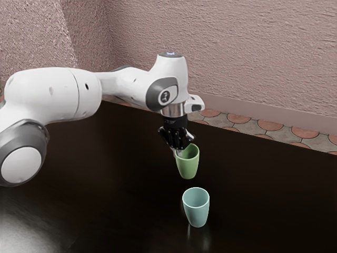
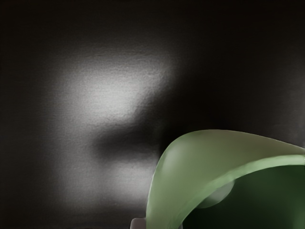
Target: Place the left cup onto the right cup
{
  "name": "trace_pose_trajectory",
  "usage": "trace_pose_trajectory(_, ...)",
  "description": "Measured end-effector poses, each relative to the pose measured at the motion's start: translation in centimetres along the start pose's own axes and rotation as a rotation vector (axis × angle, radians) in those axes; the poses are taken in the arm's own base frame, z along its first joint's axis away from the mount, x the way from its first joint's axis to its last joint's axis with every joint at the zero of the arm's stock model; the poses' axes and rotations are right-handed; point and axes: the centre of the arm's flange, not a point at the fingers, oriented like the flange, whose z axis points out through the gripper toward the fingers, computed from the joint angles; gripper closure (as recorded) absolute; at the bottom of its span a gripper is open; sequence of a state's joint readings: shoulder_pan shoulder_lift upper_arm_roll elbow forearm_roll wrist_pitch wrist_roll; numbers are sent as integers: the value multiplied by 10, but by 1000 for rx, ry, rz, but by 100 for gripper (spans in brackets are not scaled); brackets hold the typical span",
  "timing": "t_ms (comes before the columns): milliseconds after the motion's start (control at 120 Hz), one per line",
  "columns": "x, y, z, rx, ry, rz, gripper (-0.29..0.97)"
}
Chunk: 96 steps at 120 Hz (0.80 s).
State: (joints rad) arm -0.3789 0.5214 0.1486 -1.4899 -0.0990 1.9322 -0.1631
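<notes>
The green cup (image 1: 188, 161), pinched at its rim by the closed gripper (image 1: 180, 148) and held clear of the table (image 1: 95, 190), should be centred over the nearby teal cup (image 1: 196, 206) before being lowered.

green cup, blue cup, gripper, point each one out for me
green cup (image 1: 188, 166): exterior view, on its outer wall below the rim.
blue cup (image 1: 196, 212): exterior view, on the middle of its outer wall.
gripper (image 1: 180, 149): exterior view, between the fingertips at the green cup's rim.
</notes>
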Motion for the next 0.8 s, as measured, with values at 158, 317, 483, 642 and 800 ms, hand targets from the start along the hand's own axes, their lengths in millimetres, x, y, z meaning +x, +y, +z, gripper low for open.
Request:
trace_pose_trajectory(158, -3, -1, -18, -4, 21, 1, 79)
trace_pose_trajectory(317, -7, -3, -32, -7, 30, -1, 79)
trace_pose_trajectory(483, -11, -4, -40, -9, 32, -1, 79)
trace_pose_trajectory(642, -15, 0, -47, -11, 36, 6, 79)
trace_pose_trajectory(800, -19, 5, -54, -14, 42, 14, 79)
